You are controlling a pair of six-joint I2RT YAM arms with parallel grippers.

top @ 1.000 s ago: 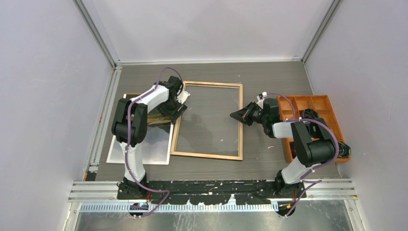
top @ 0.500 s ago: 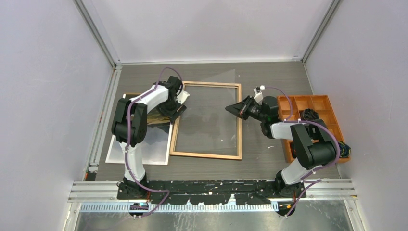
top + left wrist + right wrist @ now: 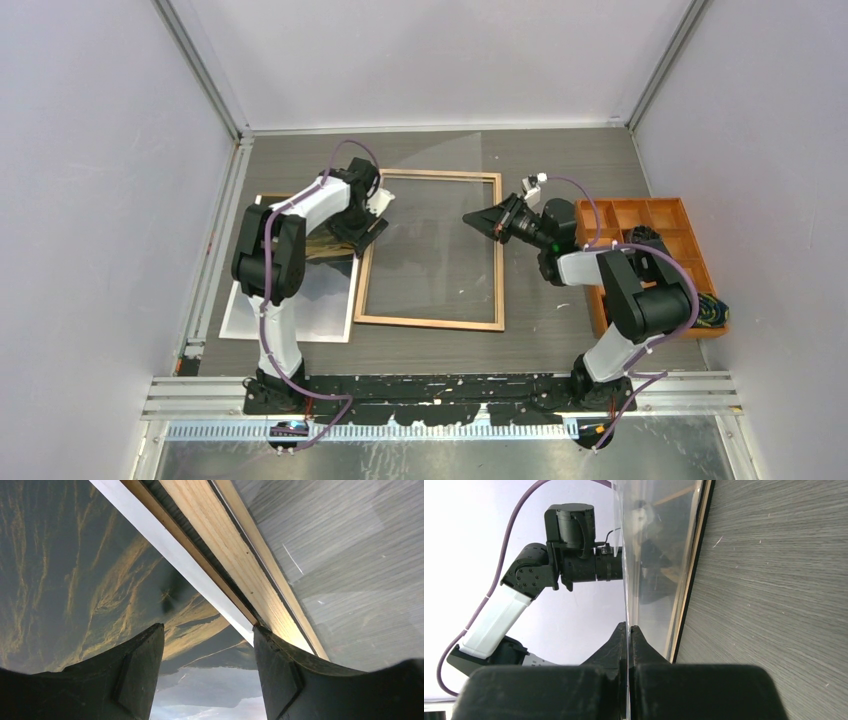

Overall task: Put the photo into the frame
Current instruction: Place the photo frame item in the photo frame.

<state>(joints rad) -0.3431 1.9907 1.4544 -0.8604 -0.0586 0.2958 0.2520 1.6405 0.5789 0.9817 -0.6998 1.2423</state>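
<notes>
Tilts the clear pane [image 3: 435, 200] steeper off the frame [image 3: 430, 322] than a second ago, pivoting on the pane's left side, down by the left rail. Carries the right claw [image 3: 469, 217] higher and further left over the opening, pinched tight on the pane's right edge. Shows in the right wrist view as a thin glassy sheet nipped between closed fingertips [image 3: 620, 635], standing almost on edge beside the frame's right rail.

Keeps the left claw [image 3: 375, 221] just where it was: spread wide, gripping nothing, poised low over the frame's left rail, with one finger [image 3: 135, 670] above the photo [image 3: 75, 580] and the other above the light wood.

Leaves the photo flat and face up on the surface [image 3: 560, 160], just left of the frame, its white border running alongside the rail, partly under the left arm.

Reads as a glazing step rather than the loading itself: no print in the frame yet. Probably calls for handling the raised pane with care first, then sliding the photo across into the opening.
</notes>
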